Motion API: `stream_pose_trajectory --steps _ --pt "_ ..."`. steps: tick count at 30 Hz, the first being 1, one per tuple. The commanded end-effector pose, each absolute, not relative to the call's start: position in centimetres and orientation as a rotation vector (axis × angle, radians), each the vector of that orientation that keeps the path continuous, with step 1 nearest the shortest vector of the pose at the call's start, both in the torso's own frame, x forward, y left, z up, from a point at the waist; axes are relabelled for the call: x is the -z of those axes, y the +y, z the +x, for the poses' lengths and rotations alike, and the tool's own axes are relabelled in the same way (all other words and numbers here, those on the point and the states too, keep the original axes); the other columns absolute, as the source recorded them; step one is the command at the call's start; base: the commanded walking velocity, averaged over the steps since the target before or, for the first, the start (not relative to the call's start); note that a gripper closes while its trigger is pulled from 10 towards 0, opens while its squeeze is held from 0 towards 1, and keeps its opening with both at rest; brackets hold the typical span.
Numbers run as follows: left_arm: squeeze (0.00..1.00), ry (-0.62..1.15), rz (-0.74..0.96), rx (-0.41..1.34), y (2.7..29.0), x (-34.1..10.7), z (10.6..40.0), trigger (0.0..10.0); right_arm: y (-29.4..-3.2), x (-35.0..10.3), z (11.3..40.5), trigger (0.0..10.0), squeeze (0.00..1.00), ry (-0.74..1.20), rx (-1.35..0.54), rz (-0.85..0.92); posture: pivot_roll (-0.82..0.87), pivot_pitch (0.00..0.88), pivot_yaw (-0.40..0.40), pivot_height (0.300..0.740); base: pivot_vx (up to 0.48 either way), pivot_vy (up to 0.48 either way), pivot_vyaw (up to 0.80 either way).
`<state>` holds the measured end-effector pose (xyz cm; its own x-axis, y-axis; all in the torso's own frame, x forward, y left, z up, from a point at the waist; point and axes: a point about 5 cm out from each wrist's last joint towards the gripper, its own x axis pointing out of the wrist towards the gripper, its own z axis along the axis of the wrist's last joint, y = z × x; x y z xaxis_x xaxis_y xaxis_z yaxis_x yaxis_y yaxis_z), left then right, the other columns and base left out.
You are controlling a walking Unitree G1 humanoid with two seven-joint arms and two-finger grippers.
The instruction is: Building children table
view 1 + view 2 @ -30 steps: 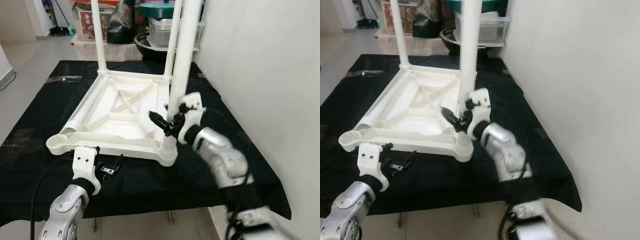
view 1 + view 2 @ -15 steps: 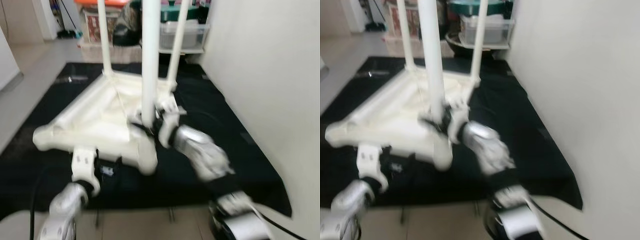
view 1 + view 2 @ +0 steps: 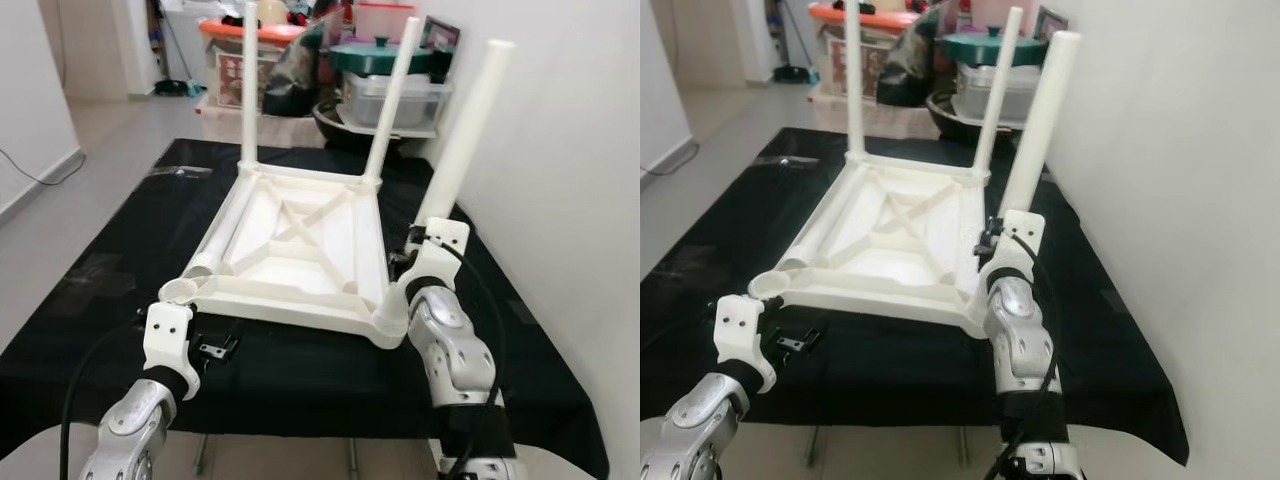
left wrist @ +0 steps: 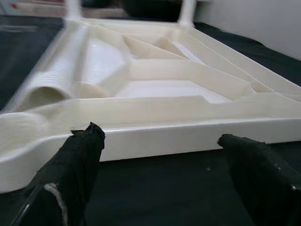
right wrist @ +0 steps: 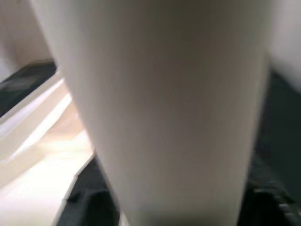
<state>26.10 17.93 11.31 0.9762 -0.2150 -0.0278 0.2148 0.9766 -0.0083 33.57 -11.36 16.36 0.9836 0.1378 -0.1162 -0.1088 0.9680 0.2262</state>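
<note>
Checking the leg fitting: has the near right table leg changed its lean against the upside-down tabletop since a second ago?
Yes. The near right leg stood about upright on the tabletop; now it tilts toward the wall, right gripper at its base.

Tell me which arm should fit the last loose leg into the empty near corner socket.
Left. The left gripper hovers open by the empty socket and loose leg; the right gripper grips the near-right leg.

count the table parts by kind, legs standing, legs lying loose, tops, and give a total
Legs standing in the top: 3, the far-left leg, the far-right leg and the near-right leg at the right hand
Legs lying loose: 1, the loose leg inside the top
Tops: 1, the upturned top
Total: 5
</note>
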Motion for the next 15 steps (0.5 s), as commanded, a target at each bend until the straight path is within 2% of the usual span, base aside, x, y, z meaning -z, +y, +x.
stream_pose_trajectory --steps 1,2,3,4,5,6,7,12,15 --pt "0.0 0.028 -0.013 0.241 17.5 -11.2 26.4 10.0 -8.6 -18.0 33.3 10.0 1.0 0.098 -0.449 0.26 0.05 0.0 -0.067 0.74 0.0 0.0 0.0" --pt "0.0 0.028 -0.013 0.241 17.5 -11.2 26.4 10.0 -8.6 -18.0 33.3 10.0 1.0 0.098 -0.449 0.26 0.05 0.0 -0.067 0.74 0.0 0.0 0.0" --pt "0.0 0.024 -0.013 0.243 17.5 -11.3 26.4 10.0 -8.1 -19.5 33.3 10.0 0.27 0.065 -0.586 0.255 0.05 0.0 -0.063 0.74 0.0 0.0 0.0" --pt "0.0 0.024 -0.013 0.243 17.5 -11.3 26.4 10.0 -8.1 -19.5 33.3 10.0 0.27 0.065 -0.586 0.255 0.05 0.0 -0.063 0.74 0.0 0.0 0.0" --pt "0.0 0.02 -0.014 0.243 17.5 -11.4 26.5 10.0 -7.8 -20.8 33.2 10.0 0.0 0.023 -0.722 0.24 0.05 0.0 -0.064 0.74 0.0 0.0 0.0" --pt "0.0 0.02 -0.014 0.243 17.5 -11.4 26.5 10.0 -7.8 -20.8 33.2 10.0 0.0 0.023 -0.722 0.24 0.05 0.0 -0.064 0.74 0.0 0.0 0.0" --pt "0.0 0.019 -0.015 0.24 17.5 -11.3 26.5 10.0 -8.0 -21.7 33.0 10.0 0.0 -0.031 -0.859 0.166 0.07 0.0 -0.072 0.74 0.0 0.0 0.0" --pt "0.0 0.019 -0.016 0.238 17.5 -11.3 26.5 10.0 -8.2 -22.0 32.9 10.0 0.0 -0.059 -0.94 0.113 0.07 0.0 -0.074 0.74 0.0 0.0 0.0" --pt "0.0 0.008 -0.023 0.23 17.2 -11.5 26.4 10.0 -5.5 -20.4 31.5 10.0 0.0 -0.046 -1.223 0.005 0.11 0.0 -0.097 0.74 0.0 0.0 0.0"
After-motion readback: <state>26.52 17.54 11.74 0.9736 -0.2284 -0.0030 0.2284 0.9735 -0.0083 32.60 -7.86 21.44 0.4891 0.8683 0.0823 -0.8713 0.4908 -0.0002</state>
